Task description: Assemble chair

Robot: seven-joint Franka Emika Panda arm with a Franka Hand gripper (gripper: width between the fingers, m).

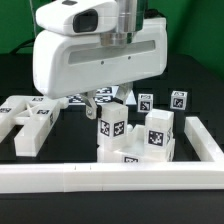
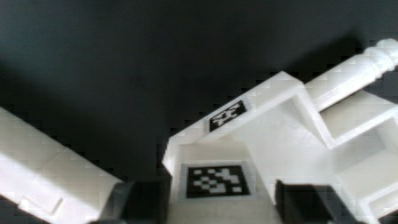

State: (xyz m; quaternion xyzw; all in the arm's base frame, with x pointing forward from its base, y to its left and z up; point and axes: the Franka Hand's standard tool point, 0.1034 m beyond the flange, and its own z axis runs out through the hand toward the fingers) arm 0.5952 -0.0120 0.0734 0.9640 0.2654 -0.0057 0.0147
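Glossy white plastic chair pieces [image 1: 158, 135], blocky and tagged in black-and-white squares, stand clustered inside the corner of the long white L-shaped rail [image 1: 110, 176]; others lie flat toward the exterior view's left. The two-finger gripper [image 2: 214, 205] hangs with jaws partly closed, gripping a tagged white block [image 2: 217, 180].

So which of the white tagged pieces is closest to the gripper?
The middle block, held in the gripper; its tag sits between the jaws in the wrist view. The others lie farther off.
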